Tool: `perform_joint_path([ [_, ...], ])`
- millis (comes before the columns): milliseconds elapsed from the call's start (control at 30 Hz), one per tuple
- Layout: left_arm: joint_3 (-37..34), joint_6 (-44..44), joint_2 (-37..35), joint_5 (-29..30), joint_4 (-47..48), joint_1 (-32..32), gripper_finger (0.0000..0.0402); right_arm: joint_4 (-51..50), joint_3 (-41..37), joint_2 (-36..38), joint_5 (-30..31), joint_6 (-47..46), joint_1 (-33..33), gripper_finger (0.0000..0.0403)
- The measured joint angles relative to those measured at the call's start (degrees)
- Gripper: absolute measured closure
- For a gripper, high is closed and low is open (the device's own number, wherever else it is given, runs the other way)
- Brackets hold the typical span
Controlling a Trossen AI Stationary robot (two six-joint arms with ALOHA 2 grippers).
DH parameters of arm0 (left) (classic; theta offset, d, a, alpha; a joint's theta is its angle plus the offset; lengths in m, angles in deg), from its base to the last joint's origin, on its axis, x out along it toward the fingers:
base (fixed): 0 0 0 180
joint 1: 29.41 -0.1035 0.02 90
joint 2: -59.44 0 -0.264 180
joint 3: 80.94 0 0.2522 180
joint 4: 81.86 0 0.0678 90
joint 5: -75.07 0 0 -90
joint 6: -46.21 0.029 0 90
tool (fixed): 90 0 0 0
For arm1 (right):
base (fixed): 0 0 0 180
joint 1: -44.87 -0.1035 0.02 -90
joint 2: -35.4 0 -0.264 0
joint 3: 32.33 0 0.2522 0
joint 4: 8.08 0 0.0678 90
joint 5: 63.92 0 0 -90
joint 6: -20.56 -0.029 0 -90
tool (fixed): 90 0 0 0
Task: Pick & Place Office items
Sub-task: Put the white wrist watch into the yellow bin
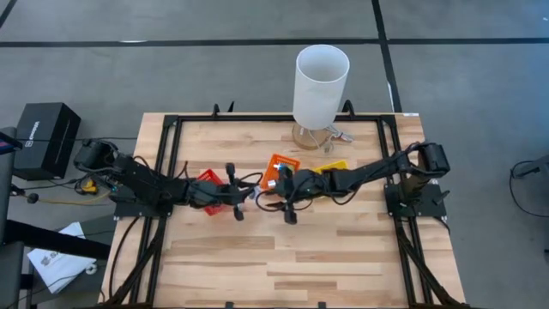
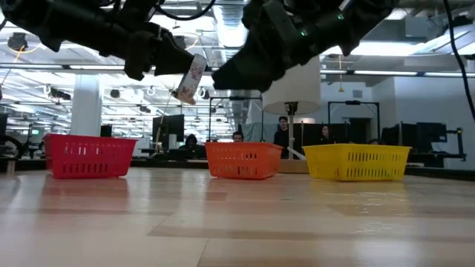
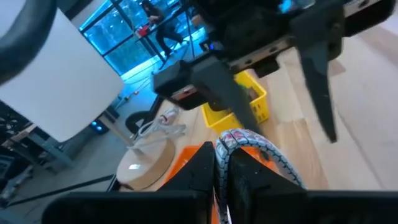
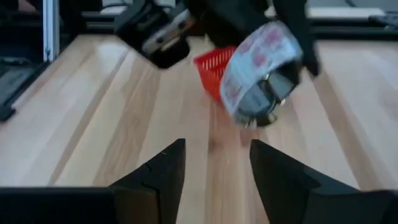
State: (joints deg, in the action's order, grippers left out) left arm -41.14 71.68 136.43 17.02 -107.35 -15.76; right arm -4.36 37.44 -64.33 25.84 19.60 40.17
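Item: roll of patterned tape (image 4: 261, 68), white with red printing, held in the air above mid-desk by the left tool (image 4: 249, 37), whose fingers are clamped across the ring's wall. In the low view the roll (image 2: 191, 78) hangs tilted, well above the desk (image 2: 237, 222), between the red bin (image 2: 90, 156) and the orange bin (image 2: 243, 160), nearer the orange. The left wrist view shows its curved printed edge (image 3: 249, 146) gripped between that tool's own fingers.

Right tool (image 4: 211, 162): fingers apart, holding nothing, pointed at the roll from close by, as if to receive it.

Handling, by estimate: light, a stiff ring with a hollow centre; outer face probably smooth and somewhat slippery. A pinch across the wall, one finger inside the core and one outside, looks the surest hold. A hold on the rounded outer face alone could slip or let the ring pivot.

Other stock: yellow bin (image 2: 356, 162) to the right of the orange one; tall white cylinder (image 1: 321, 81) on a round base at the far desk edge; black box (image 1: 45, 137) on the floor off the desk's left side.

Writing: red print on the roll not legible. Pale lettering on the black box too small to read.
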Motion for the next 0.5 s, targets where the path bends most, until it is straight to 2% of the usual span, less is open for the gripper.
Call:
perform_joint_path([
  [200, 0.0, -0.02, -0.02, 0.09, -1.3, 0.11, 0.0394, 7.21, 0.61, -0.03, 0.04, -3.43, 0.79, 0.0212],
  [500, 0.0, -0.04, -0.02, 0.1, -3.61, 0.13, 0.0386, 9.69, 0.61, -0.06, -0.01, -9.71, 1.09, 0.0217],
])
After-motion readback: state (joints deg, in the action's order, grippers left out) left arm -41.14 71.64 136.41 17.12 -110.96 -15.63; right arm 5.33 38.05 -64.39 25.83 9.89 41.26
